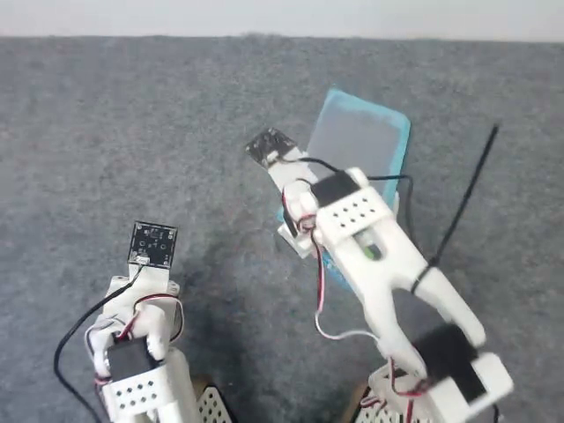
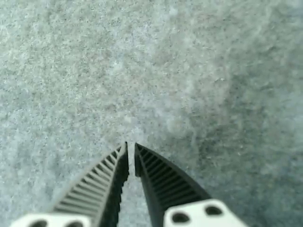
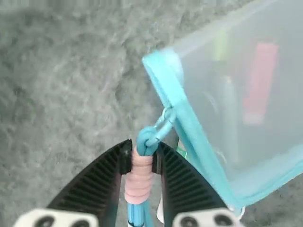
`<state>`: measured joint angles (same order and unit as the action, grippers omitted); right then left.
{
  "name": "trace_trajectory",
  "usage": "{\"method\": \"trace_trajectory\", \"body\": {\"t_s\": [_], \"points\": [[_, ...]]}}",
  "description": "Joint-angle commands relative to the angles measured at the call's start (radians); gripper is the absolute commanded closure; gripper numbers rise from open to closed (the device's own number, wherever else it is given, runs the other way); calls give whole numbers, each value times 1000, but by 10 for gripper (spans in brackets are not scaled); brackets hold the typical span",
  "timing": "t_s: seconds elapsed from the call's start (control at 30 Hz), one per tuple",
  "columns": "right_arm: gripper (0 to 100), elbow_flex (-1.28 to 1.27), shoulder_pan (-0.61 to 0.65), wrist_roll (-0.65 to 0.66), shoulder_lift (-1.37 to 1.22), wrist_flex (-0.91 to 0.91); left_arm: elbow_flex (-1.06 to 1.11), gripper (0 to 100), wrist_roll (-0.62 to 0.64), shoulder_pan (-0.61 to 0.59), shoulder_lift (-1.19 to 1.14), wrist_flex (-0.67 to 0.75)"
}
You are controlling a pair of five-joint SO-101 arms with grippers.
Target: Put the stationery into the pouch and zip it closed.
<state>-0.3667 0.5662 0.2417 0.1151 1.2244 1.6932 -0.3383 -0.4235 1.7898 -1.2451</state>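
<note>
right gripper (image 3: 141, 152) pinches the zip pull (image 3: 139, 182); pouch (image 3: 265, 142) looks light and floppy, might drag; left gripper (image 2: 131, 150) pressed together

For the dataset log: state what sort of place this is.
Probably a robot test bench: a grey carpeted tabletop against a pale wall, two small white arms, and a translucent blue-edged pouch whose zip pull the right gripper pinches.
</note>
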Motion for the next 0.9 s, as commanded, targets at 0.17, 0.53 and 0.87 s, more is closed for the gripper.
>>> {"method": "trace_trajectory", "body": {"t_s": [0.17, 0.53, 0.87], "points": [[992, -97, 12, 46, 150, -38, -5, 979, -6, -3, -14, -5], [992, -370, 18, 8, 504, -222, -8, 978, -9, 8, -14, 198], [992, -427, 19, 34, 596, -223, -262, 927, 54, 126, -80, 264]]}}
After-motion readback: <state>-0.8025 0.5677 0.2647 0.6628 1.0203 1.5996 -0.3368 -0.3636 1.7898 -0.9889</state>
